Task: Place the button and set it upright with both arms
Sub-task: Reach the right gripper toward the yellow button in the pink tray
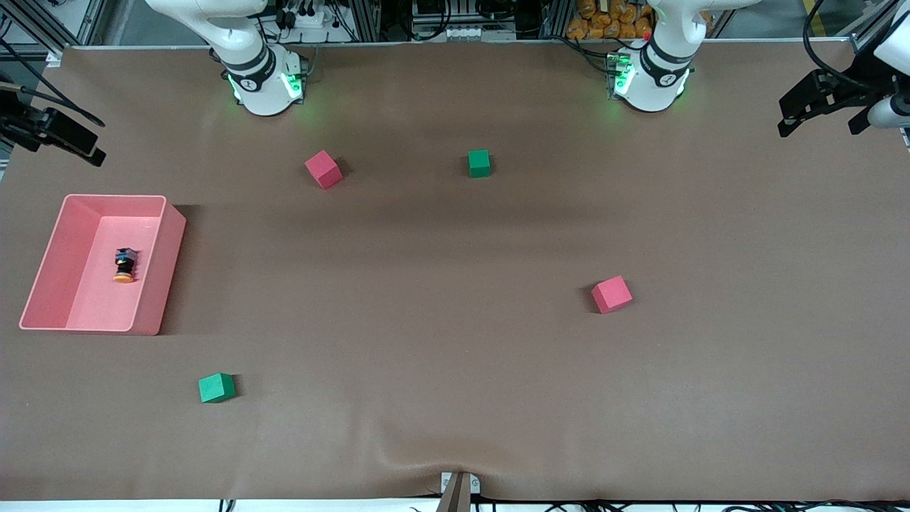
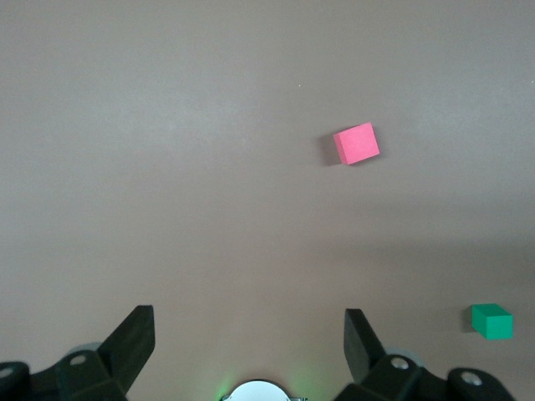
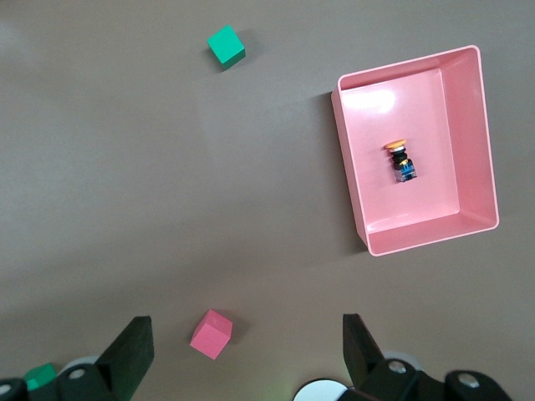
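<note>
The button [image 1: 125,265] lies on its side in a pink bin [image 1: 114,198] at the right arm's end of the table, its orange cap toward the front camera. It also shows in the right wrist view [image 3: 401,160], inside the bin [image 3: 351,167]. My right gripper [image 3: 247,322] is open and empty, high over the table near its own base, well apart from the bin. My left gripper [image 2: 249,322] is open and empty, high over the table near its own base. Both arms rise out of the front view from their green-lit bases.
Two red cubes [image 1: 323,169] [image 1: 611,294] and two green cubes [image 1: 479,163] [image 1: 216,387] lie scattered on the brown cloth. The left wrist view shows a red cube [image 2: 357,144] and a green cube [image 2: 491,321]. Black gear juts in at both table ends [image 1: 50,131] [image 1: 817,103].
</note>
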Tool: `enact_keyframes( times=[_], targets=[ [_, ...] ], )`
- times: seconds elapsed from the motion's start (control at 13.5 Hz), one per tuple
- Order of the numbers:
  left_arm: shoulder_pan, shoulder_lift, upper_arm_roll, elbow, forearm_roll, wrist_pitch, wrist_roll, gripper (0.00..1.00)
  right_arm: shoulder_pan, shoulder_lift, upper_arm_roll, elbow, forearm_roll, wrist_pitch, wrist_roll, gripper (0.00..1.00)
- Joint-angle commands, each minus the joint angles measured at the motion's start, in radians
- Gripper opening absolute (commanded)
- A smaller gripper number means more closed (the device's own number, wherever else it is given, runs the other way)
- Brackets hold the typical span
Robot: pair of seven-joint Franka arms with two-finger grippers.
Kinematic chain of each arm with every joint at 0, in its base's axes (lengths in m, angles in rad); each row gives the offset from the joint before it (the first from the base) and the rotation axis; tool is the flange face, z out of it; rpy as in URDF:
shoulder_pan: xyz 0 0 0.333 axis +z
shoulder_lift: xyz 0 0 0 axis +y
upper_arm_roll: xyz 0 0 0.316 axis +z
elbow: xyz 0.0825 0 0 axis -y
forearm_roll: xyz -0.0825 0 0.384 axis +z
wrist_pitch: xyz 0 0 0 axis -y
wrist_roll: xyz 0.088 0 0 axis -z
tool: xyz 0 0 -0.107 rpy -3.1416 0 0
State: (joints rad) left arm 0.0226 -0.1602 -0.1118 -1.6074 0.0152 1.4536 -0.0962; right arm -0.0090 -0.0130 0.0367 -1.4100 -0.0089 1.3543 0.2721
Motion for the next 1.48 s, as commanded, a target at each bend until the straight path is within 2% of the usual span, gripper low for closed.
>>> enact_keyframes(
  times=[0.0, 0.52, 0.74, 0.97, 1.04, 1.19, 1.41],
  targets=[
    [0.004, 0.010, -0.003, 0.024, -0.009, -0.022, 0.016, 1.00, -0.008, -0.002, 0.012, 0.005, -0.008, -0.001, -0.001, 1.00],
    [0.008, 0.008, -0.002, 0.017, -0.014, -0.044, 0.039, 1.00, -0.009, 0.011, 0.011, -0.003, -0.008, -0.009, -0.002, 1.00],
    [0.007, 0.010, -0.002, 0.017, -0.015, -0.044, 0.039, 1.00, -0.026, 0.070, 0.005, -0.009, -0.020, -0.014, -0.023, 1.00],
    [0.004, 0.024, -0.003, 0.018, -0.017, -0.036, 0.039, 1.00, -0.165, 0.100, 0.003, -0.061, -0.022, 0.003, -0.305, 1.00],
    [0.000, 0.024, -0.003, 0.018, -0.017, -0.033, 0.039, 1.00, -0.222, 0.128, 0.003, -0.081, -0.025, 0.017, -0.335, 1.00],
    [-0.004, 0.036, -0.005, 0.020, -0.017, -0.019, 0.038, 1.00, -0.302, 0.178, 0.003, -0.150, -0.045, 0.112, -0.366, 1.00],
    [-0.015, 0.045, -0.017, 0.018, -0.017, -0.001, 0.038, 1.00, -0.371, 0.218, 0.003, -0.343, -0.100, 0.403, -0.395, 1.00]
  ],
)
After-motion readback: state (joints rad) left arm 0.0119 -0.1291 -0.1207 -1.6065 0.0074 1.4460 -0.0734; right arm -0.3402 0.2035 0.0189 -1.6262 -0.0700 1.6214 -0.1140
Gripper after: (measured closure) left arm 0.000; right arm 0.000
